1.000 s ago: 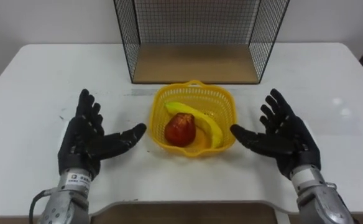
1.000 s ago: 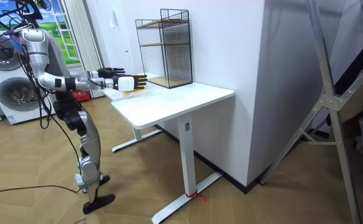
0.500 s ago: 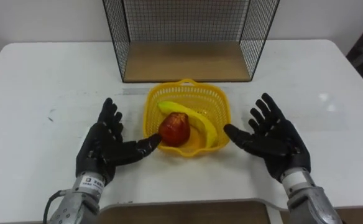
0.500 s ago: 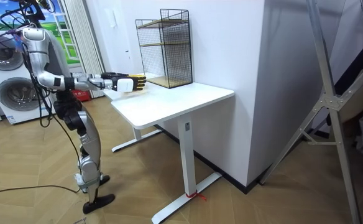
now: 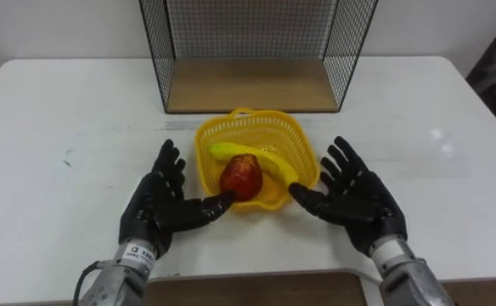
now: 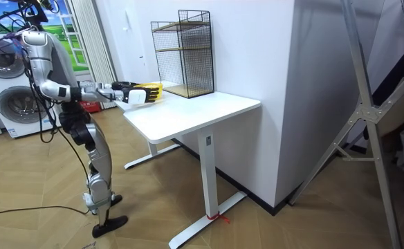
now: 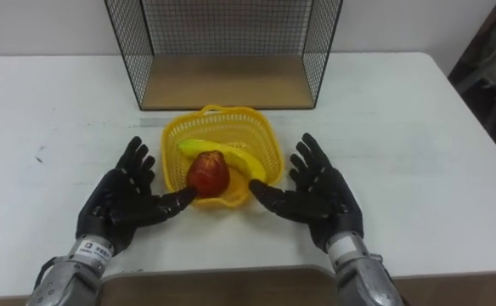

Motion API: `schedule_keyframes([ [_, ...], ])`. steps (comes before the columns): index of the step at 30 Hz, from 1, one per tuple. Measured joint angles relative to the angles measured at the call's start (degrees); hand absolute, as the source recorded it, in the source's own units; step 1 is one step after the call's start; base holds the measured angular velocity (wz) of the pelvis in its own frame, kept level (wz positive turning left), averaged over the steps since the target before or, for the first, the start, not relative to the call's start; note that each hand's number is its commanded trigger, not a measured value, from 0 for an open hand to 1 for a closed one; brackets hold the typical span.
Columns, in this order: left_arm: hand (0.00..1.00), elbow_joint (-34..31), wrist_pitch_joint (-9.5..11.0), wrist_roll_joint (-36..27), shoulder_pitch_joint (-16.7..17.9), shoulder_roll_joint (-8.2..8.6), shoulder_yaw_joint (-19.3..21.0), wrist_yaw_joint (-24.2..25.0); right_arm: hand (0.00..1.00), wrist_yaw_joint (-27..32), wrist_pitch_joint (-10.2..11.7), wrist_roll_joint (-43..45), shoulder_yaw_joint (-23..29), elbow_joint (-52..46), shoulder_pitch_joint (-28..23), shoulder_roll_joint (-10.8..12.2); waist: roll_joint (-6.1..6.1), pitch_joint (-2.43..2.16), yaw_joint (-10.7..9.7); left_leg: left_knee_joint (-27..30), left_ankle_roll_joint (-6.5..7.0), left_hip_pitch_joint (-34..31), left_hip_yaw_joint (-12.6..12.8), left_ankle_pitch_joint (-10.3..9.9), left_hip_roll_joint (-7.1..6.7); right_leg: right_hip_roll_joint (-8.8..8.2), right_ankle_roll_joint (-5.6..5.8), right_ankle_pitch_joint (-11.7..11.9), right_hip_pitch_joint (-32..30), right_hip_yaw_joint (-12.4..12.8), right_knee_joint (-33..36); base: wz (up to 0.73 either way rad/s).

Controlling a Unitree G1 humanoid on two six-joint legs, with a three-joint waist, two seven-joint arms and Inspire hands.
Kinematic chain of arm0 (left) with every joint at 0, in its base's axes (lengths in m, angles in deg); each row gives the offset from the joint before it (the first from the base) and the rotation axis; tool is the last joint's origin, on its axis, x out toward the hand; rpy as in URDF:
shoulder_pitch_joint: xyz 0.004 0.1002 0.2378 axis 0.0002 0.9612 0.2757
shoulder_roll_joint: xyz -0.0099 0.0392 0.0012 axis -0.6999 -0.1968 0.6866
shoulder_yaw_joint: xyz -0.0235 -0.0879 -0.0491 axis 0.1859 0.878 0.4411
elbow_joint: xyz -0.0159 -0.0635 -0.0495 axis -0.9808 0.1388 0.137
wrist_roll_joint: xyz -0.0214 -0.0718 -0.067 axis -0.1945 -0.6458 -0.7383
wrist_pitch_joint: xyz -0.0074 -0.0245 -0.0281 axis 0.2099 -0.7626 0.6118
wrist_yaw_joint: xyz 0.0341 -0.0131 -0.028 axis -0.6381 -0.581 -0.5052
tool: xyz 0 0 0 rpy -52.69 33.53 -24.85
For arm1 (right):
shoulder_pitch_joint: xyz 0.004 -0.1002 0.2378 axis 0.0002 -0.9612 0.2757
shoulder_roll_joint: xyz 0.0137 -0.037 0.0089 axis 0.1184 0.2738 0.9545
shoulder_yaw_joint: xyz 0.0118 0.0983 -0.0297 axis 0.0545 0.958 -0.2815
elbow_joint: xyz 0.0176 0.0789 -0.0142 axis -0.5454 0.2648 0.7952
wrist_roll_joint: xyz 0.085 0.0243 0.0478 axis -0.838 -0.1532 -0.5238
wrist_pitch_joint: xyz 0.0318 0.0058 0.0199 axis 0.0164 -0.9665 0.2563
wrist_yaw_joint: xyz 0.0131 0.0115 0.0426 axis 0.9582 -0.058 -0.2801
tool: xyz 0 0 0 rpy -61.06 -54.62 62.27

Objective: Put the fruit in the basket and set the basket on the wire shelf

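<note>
A yellow plastic basket (image 5: 269,136) (image 7: 239,127) sits on the white table (image 5: 61,119) in front of the wire shelf (image 5: 252,51). Inside it lie a red apple (image 5: 242,176) (image 7: 207,172) and a yellow banana (image 5: 269,161). My left hand (image 5: 159,208) (image 7: 121,202) is open, palm inward, with its thumb reaching the basket's near left side. My right hand (image 5: 354,200) (image 7: 316,195) is open too, thumb at the basket's near right side. In the room view the basket (image 6: 150,90) shows between both raised hands at the table's edge.
The black wire shelf has a wooden bottom board (image 5: 252,85) directly behind the basket, open toward me. In the room view washing machines (image 6: 5,90) stand behind the robot, which stands upright at the table's end.
Both hands have closed in on the basket from the sides, thumbs now at its near rim. The camera has shifted slightly.
</note>
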Motion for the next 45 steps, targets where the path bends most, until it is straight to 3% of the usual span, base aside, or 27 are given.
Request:
schedule_keyframes([
  [8,0.00,0.44,-0.16,-0.98,-0.38,0.00,-1.89,1.13,0.00,-1.47,0.00,-0.19,-2.86,0.60,0.08,0.11,0.39,0.02,-0.04,0.12,0.00,0.01,0.01,0.00,0.01,-0.03,0.00,0.00,0.09,-0.09,0.04,0.00],
  [13,0.00,1.44,-0.15,-1.02,-1.85,0.52,-3.47,1.24,0.00,-1.42,-0.04,-0.42,-4.89,0.78,2.05,0.33,0.63,0.37,-0.04,0.88,0.22,-0.82,-0.12,-0.21,0.07,-0.10,0.01,0.01,0.00,-0.48,0.09,0.04],
  [20,0.00,1.45,0.30,-3.53,-1.92,-0.02,-3.99,1.24,0.00,0.40,0.21,-0.49,-6.39,2.30,3.68,1.08,0.64,0.37,-0.02,1.08,0.24,-0.96,-0.28,-0.22,0.15,-0.07,0.03,0.02,-0.14,-0.55,0.02,0.00],
  [45,0.00,0.90,0.82,-5.31,-2.05,0.12,-3.74,1.22,0.00,0.46,0.91,1.73,-6.74,2.68,4.59,1.32,0.04,0.26,0.40,1.12,0.23,-0.93,-0.31,-0.22,0.07,0.01,-0.01,0.06,-0.32,-0.38,0.03,0.00],
])
